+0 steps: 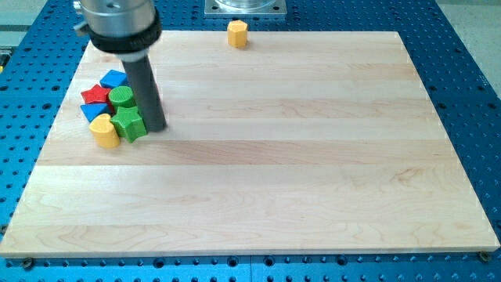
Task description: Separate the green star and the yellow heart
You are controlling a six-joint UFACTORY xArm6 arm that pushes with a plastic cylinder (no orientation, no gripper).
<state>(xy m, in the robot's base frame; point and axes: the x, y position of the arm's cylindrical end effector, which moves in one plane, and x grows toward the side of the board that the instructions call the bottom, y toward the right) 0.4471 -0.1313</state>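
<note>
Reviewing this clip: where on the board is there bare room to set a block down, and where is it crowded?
Bare: the wooden board rightward of my tip, below the lone yellow block. Crowded: the view's left edge, where yellow heart, green star, green round block, red block and blue block cluster.

A pale wooden worktop [274,172] lies on a blue perforated base [470,70]. At ten o'clock cluster a green cylinder [120,96], a red star [95,95] and blue blocks [114,78]. A yellow block [237,34] stands alone at twelve.
</note>
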